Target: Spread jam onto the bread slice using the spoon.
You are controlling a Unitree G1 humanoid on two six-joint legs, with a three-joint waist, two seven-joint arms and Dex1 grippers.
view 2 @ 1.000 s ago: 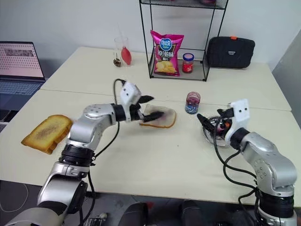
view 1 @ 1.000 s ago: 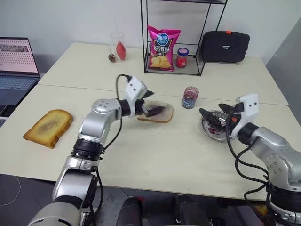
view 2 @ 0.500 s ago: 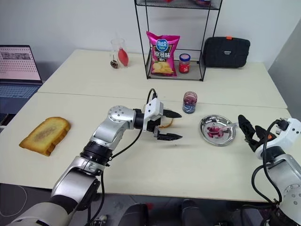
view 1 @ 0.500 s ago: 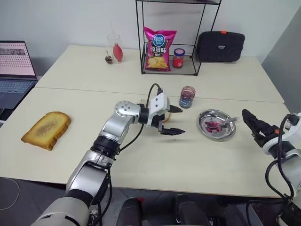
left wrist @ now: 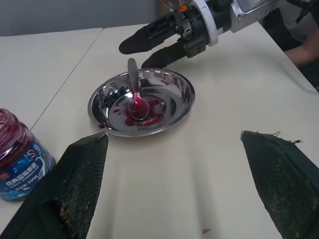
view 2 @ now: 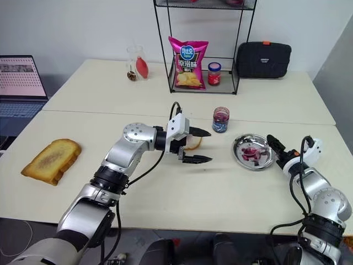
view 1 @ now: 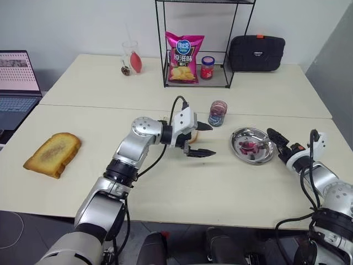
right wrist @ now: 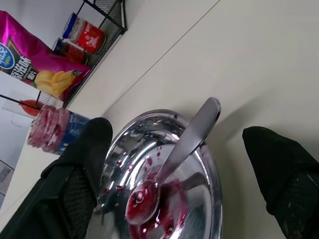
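The spoon (left wrist: 133, 83) lies free in the round steel dish (view 1: 240, 137), its bowl down in a pool of jam (left wrist: 143, 113). My right gripper (view 1: 274, 138) is open and low at the dish's right rim, fingertips close to the spoon's handle (right wrist: 197, 127) without touching it. My left gripper (view 1: 213, 140) stands open over the table, left of the dish and pointing at it, with nothing between its fingers (left wrist: 82, 179). The bread slice (view 2: 194, 143) lies behind that gripper. Just a strip of its crust shows and its face is hidden.
An open jam jar (view 1: 218, 113) stands just behind the left gripper. At the back, a wire rack (view 1: 165, 44) holds a chips bag (view 1: 185, 49) and a blue-lidded jar (view 1: 207, 67). A black case (view 1: 256, 53) is beside it. A toasted slice (view 1: 52, 154) and a laptop (view 1: 16, 77) are far left.
My left gripper shifted right, away from the bread's face, and now covers the slice. My right gripper drew back off the dish, rolled, and sank to the dish's right rim.
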